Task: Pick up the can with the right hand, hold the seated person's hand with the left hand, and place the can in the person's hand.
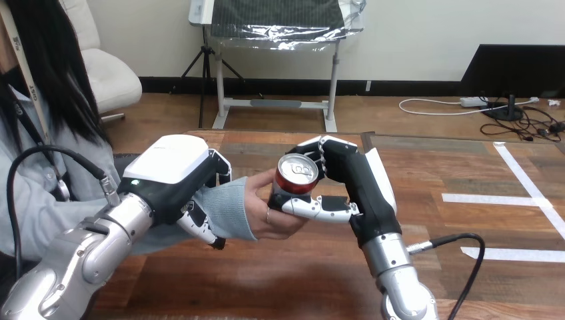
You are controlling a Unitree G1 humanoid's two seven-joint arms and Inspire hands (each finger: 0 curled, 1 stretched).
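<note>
Only the top of the can (297, 172) is easy to see. It is red with a shiny silver lid. Its lower part is hidden behind the thumb (320, 208) of the right hand (353, 177) and behind the person's hand (266, 217), so you cannot tell if the bottom of the can sits on the person's palm.

The right hand is just right of the can and wraps round it. Its fingers curl behind the can and its thumb lies across the front, low down. The can stands up straight, above the table (433, 160).

The person's hand is just left of the can and under it, curled round the can's lower part. It touches the can's left side, and its fingers reach below the robot's thumb.

Further left of the can is the left hand (170, 170). Its fingers are curled round the person's wrist, some above and some below the grey sleeve (226, 203). The white shell hides the left hand's palm, and the sleeve hides the wrist itself.
</note>
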